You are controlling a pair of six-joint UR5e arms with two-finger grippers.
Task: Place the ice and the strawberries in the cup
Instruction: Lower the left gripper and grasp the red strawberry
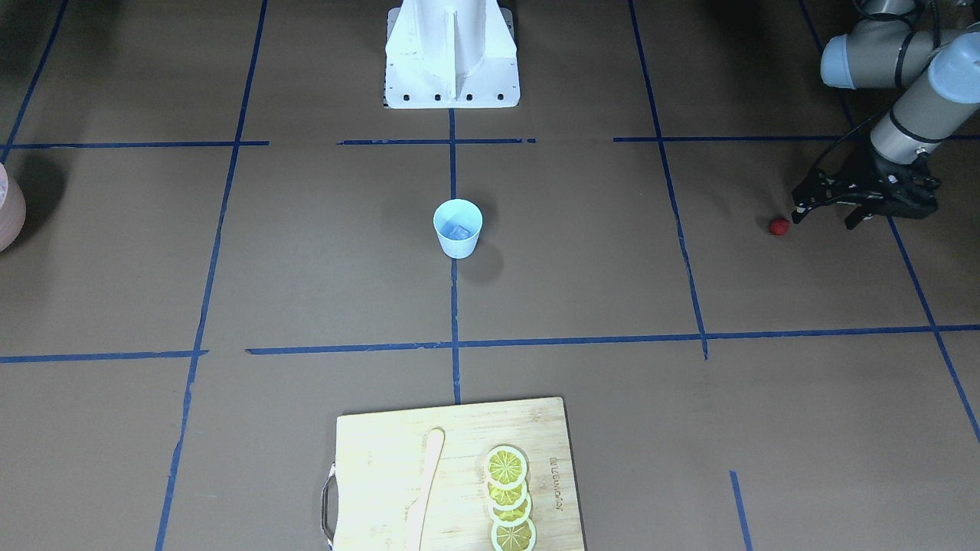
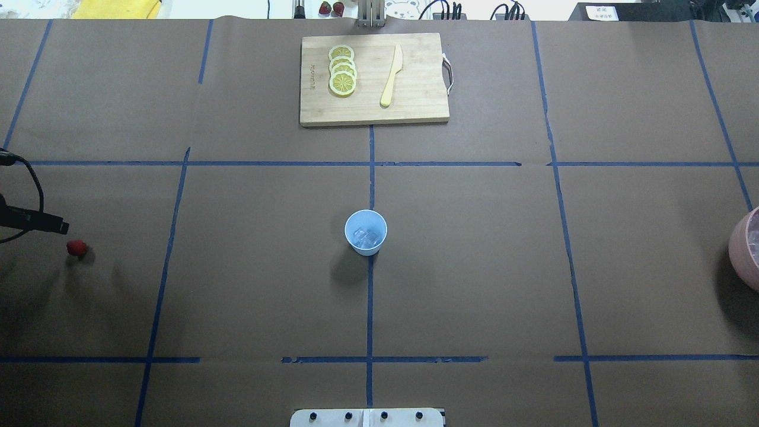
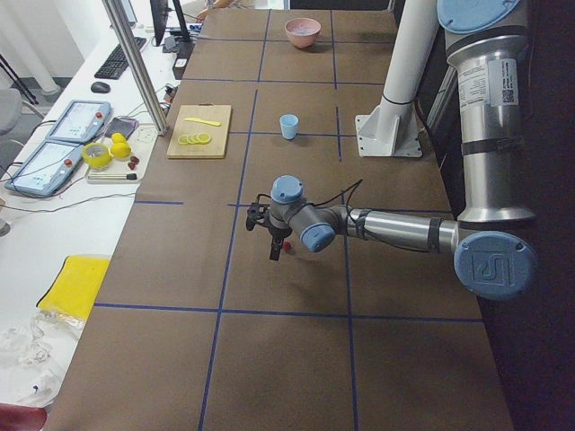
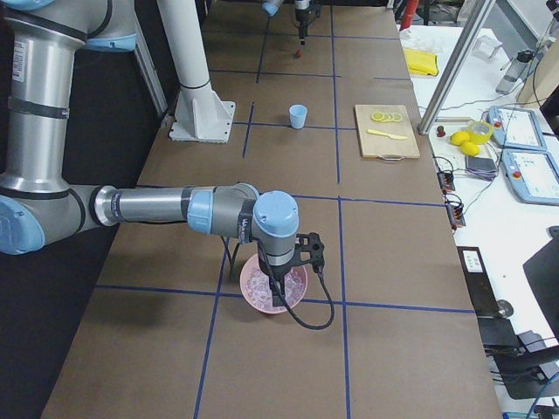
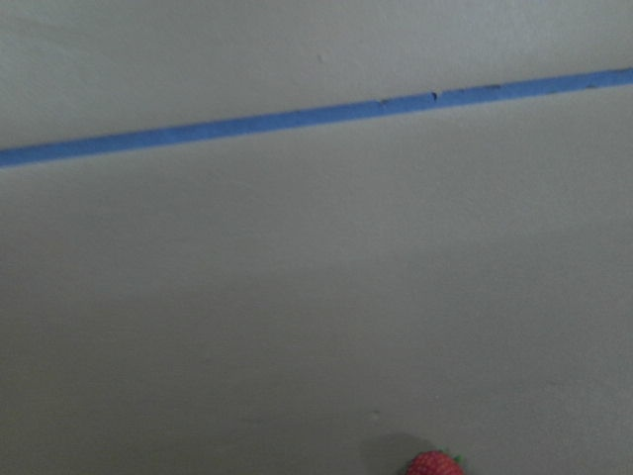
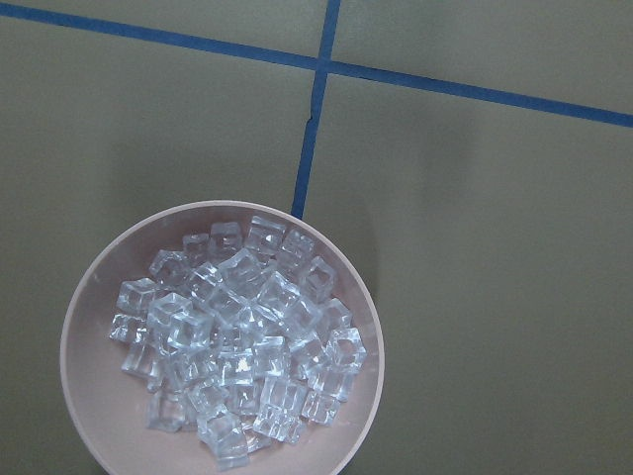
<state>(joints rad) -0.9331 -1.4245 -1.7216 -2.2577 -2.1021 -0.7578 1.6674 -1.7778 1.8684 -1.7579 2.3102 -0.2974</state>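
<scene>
The light blue cup (image 2: 366, 232) stands upright at the table's middle, also in the front view (image 1: 458, 228), with ice cubes (image 2: 367, 238) inside it. The tiny red strawberry (image 1: 779, 226) lies on the table far to my left, also in the overhead view (image 2: 77, 248) and at the bottom edge of the left wrist view (image 5: 433, 463). My left gripper (image 1: 824, 220) is open and empty, low over the table just beside the strawberry, apart from it. My right gripper (image 4: 281, 288) hangs over the pink bowl; I cannot tell whether it is open or shut.
The pink bowl (image 6: 89, 297), full of ice cubes (image 6: 237, 336), sits at the far right edge (image 2: 741, 237). A wooden cutting board (image 2: 415, 107) with lemon slices (image 2: 342, 70) and a pale knife (image 2: 391, 77) lies at the far side. The white robot base (image 1: 452, 53) stands in front of the cup.
</scene>
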